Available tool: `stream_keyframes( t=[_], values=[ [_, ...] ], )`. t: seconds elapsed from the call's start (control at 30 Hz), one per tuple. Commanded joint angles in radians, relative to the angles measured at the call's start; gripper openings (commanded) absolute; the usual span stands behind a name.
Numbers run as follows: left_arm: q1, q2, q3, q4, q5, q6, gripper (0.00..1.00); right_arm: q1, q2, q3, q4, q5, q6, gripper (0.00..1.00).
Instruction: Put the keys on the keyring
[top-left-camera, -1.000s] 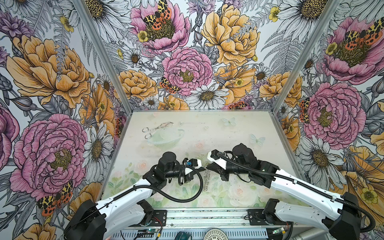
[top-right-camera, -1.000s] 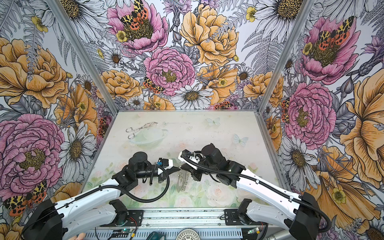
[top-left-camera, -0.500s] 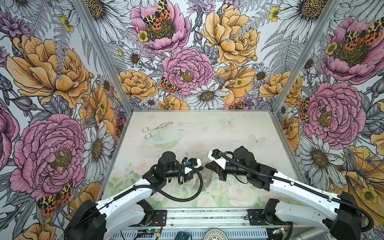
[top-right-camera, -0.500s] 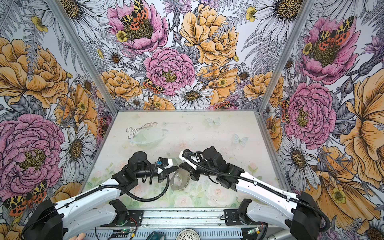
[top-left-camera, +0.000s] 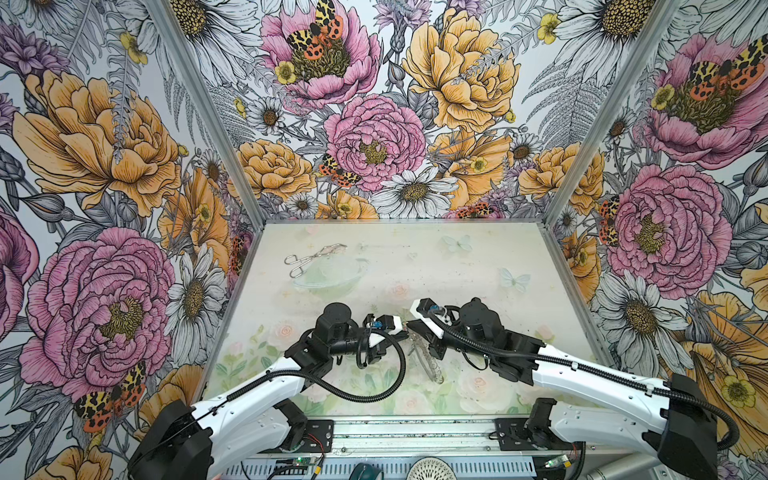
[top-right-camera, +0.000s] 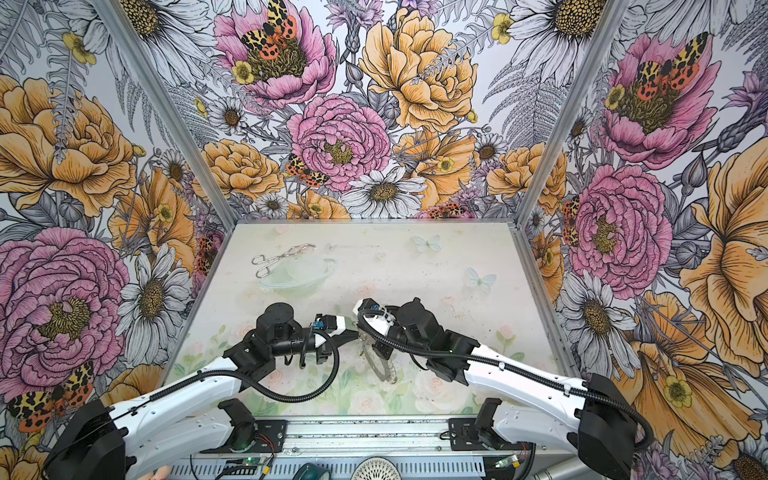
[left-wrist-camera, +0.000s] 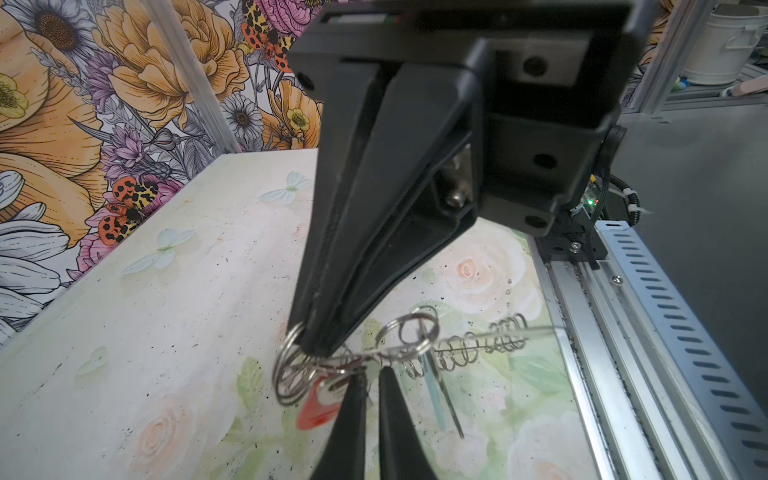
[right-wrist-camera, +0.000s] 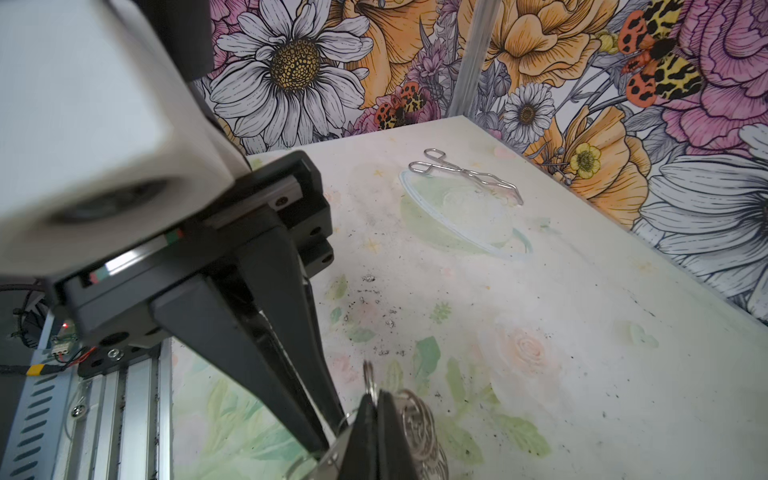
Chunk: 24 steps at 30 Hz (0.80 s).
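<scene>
Left wrist view: my right gripper (left-wrist-camera: 318, 347) is clamped on the keyring (left-wrist-camera: 469, 347), a large dark-grey flat hoop w/ silver ring fringe, edge-on near the table (left-wrist-camera: 145, 332) front edge, mid. Left gripper (left-wrist-camera: 372, 374): jaws a slit apart, grip unclear. Small silvery keys (left-wrist-camera: 318, 409) w/ red plastic tag hang beside it. Light, stiff, slippery; pinch by a ring. Tag label blurred, unreadable.

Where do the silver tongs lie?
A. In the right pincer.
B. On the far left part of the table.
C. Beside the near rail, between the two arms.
B: in both top views the silver tongs lie on the far left part of the table, and nothing holds them.
</scene>
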Motion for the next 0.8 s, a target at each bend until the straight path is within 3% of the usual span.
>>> stream_keyframes(
  t=[0.0, 0.2, 0.4, 0.47, 0.63, 0.77],
  values=[
    [-0.010, -0.021, 0.002, 0.011, 0.039, 0.006, 0.12, 0.005, 0.000, 0.002, 0.094, 0.062, -0.005, 0.00],
    [-0.010, -0.030, -0.006, 0.025, -0.011, 0.004, 0.15, -0.057, -0.056, -0.014, 0.078, -0.005, 0.019, 0.00],
    [-0.012, -0.045, -0.025, 0.074, -0.138, -0.025, 0.20, -0.066, -0.049, -0.020, 0.104, 0.029, 0.062, 0.00],
    [-0.017, -0.061, -0.038, 0.129, -0.228, -0.113, 0.25, -0.067, -0.041, -0.029, 0.126, 0.056, 0.089, 0.00],
    [-0.040, -0.103, -0.034, 0.120, -0.373, -0.345, 0.27, -0.068, -0.026, -0.057, 0.184, 0.138, 0.159, 0.00],
    [-0.100, -0.116, -0.050, 0.083, -0.512, -0.446, 0.32, -0.067, 0.001, -0.048, 0.173, 0.231, 0.230, 0.00]
  ],
)
